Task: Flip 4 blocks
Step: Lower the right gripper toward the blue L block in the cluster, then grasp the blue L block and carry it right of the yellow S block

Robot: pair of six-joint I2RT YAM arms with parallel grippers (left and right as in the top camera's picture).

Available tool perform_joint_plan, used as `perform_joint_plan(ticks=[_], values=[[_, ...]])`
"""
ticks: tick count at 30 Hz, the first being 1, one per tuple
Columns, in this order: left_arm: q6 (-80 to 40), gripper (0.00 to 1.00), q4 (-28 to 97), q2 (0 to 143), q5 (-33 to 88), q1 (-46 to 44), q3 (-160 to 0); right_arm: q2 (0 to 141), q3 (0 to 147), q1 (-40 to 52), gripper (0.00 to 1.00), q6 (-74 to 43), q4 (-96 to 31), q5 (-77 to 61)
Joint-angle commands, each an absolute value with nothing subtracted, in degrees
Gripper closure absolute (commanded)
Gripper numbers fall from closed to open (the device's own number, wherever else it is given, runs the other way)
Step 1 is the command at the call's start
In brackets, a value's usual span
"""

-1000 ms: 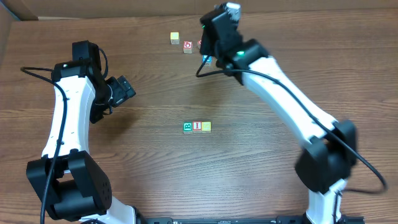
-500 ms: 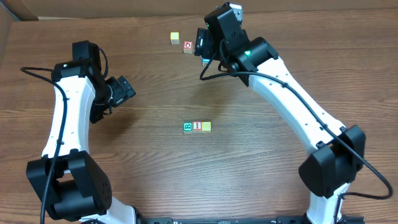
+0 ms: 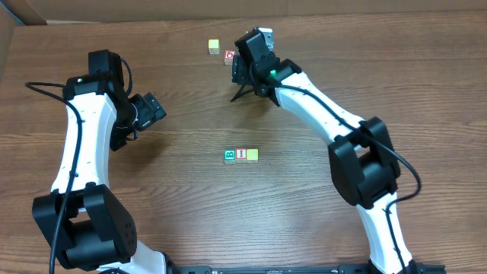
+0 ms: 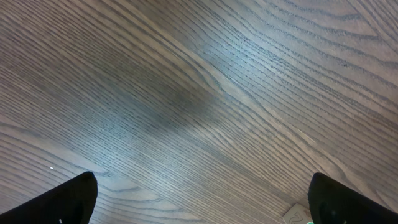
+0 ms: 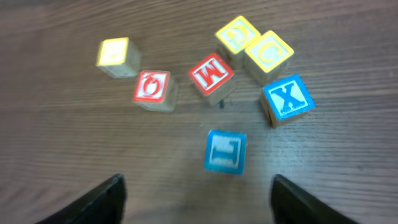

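The right arm (image 3: 312, 103) lay stretched far across the table (image 3: 190, 213), the right gripper (image 5: 198, 186) spread and empty. The left gripper (image 4: 199, 202) hung spread too, over bare wood. The L block (image 5: 224, 151) lay just ahead of the right fingertips (image 5: 109, 193), centred. It looked light, rigid and smooth-sided, so pinching two opposite pale sides seemed best.

Robotics lab test rig, my white & black L arm (image 3: 72, 152) & R arm (image 3: 319, 114) w/ loose black cables (image 3: 42, 86), plain wood-grain worktop (image 3: 190, 213), cardboard sheet (image 3: 114, 9) along far edge, small letter cubes (image 3: 241, 155) set in a row
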State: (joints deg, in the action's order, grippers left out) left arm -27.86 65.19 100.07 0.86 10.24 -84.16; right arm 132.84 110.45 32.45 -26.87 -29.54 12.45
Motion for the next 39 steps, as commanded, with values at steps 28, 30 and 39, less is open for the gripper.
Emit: perform_joint_plan(ticks=[28, 30, 39], values=[[-26.98, 0.00, 65.32, 99.09, 0.69, 10.41, -85.34, 138.76, 110.67, 31.64, 0.78, -26.50, -21.91, 19.51], [-26.98, 0.00, 65.32, 99.09, 0.69, 10.41, -85.32, 136.00, 110.67, 31.64, 0.78, -26.48, -23.53, 19.51], [-26.98, 0.00, 65.32, 99.09, 0.69, 10.41, -85.32, 119.39, 110.67, 31.86, 0.79, -26.57, -40.88, 19.38]])
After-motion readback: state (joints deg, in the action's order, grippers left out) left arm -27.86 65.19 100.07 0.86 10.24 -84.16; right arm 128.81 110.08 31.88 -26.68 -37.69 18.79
